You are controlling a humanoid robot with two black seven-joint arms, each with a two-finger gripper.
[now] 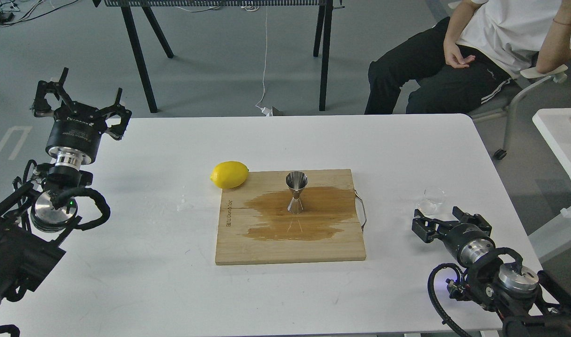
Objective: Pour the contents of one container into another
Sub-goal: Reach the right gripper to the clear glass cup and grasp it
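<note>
At the near right corner of the white counter [173, 290] my right gripper [442, 221] lies low over the surface, its fingers spread apart and holding nothing. Just beyond it, close to the fingertips but not between them, the glass cup [431, 200] stands upright on the counter near the right edge; I cannot tell whether anything is in it.

In the middle lies a wooden board [290, 248] with a metal handle [362, 213] on its right side. A broad dark wet stain [323, 210] spreads over the board's centre. The steel jigger [296, 192] stands upright in that stain, its open cone facing up, well apart from the cup. A small clear wet patch [185, 205] sits on the counter just left of the board.

At the board's far left corner rests a lemon [229, 174], touching or overlapping the edge.

At the far left, my left gripper [81, 100] is raised above the counter's edge, fingers wide apart and empty, well away from everything.

Past the counter, a person [472, 56] sits on a chair [515, 107], and black table legs [140, 51] stand on the grey floor.
</note>
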